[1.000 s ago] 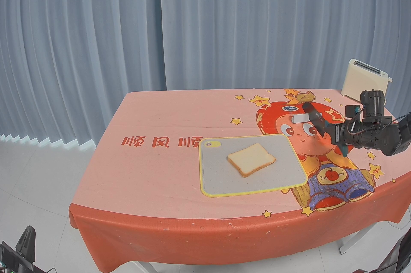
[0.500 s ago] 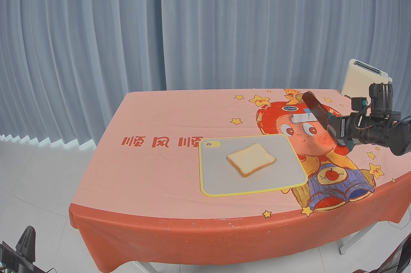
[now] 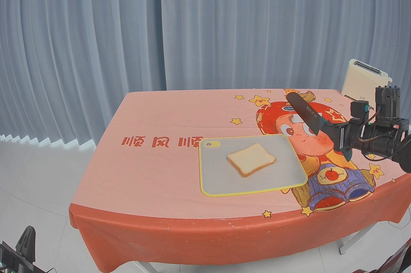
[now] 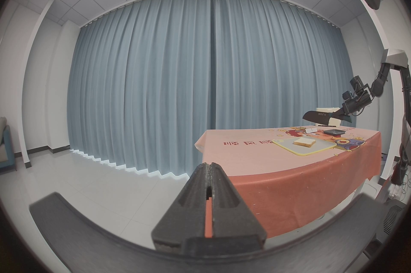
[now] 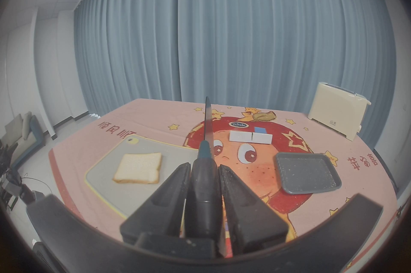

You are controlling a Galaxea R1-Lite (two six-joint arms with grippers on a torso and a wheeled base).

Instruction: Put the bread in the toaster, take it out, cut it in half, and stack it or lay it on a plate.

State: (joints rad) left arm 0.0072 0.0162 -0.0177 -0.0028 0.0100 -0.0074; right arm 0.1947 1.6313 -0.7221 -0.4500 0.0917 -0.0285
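Head view: the knife [image 3: 305, 112] is clamped by its handle in the right gripper [image 3: 338, 137] and is held up in the air over the right side of the table [image 3: 162, 167]. Its blade is pointed away from the robot and to the left. The bread [image 3: 251, 159] is laid flat on the cutting board [image 3: 274, 177], left of the blade and lower down, not touched by it. For the cut, the blade must be brought left and down over the middle of the slice. The right arm is much nearer. The left gripper [image 4: 208, 196] is pressed together with nothing in it, low and well apart from the table.
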